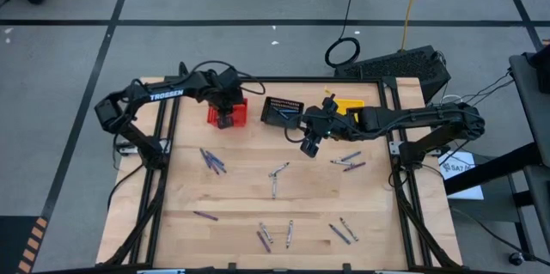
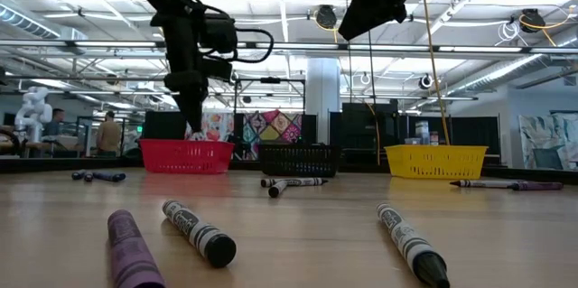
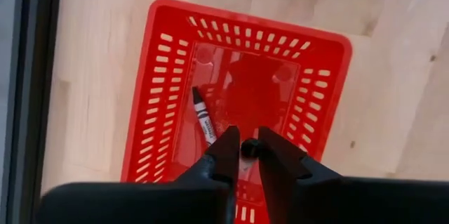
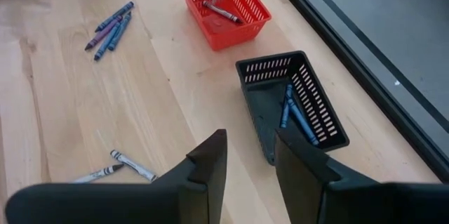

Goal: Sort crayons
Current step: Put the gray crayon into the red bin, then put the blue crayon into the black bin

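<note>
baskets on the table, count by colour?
red basket: 1
black basket: 1
yellow basket: 1
total: 3

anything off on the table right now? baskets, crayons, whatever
One thing: the black basket sits skewed, turned at an angle to the red basket and yellow basket instead of lined up with them. It stays upright, blue crayons inside. Loose crayons scattered on the table are just unsorted, not spilled.
</note>
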Controlling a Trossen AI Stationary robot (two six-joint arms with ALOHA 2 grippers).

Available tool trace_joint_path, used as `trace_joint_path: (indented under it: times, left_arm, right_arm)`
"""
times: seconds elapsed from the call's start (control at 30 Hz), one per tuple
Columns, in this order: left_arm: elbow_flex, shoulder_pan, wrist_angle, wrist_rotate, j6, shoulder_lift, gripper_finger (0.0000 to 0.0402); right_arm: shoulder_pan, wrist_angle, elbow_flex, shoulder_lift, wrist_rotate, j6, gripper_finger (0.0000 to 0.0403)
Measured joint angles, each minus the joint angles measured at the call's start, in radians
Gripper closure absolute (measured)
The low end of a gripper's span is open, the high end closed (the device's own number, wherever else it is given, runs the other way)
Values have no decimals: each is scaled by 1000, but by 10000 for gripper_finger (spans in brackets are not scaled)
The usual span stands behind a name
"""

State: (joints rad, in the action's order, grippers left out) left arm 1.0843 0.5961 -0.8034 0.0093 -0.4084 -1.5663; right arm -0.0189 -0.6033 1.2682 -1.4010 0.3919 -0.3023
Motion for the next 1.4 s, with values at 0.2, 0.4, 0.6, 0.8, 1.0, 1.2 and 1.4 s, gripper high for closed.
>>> trace_joint_path:
  times: [0.2,0.4,0.6,0.8,1.0,1.2,1.4]
  left_arm:
    - [0,-1,0,-66,0,-8,325]
    - [0,-8,-21,-73,56,-7,323]
    - [0,-56,-138,-71,135,21,322]
    - [0,-139,-210,-67,228,110,322]
    - [1,-225,-287,-66,439,206,322]
    - [1,-298,-342,-73,724,242,322]
    - [1,-359,-447,-134,953,242,322]
  right_arm:
    - [0,0,0,0,0,-11,298]
    - [0,0,0,0,0,-8,298]
    - [1,-1,0,0,2,5,298]
    - [16,-15,0,0,3,19,298]
    - [26,-36,0,0,2,15,298]
    - [26,-38,0,0,1,1,298]
    - [26,-38,0,0,1,1,298]
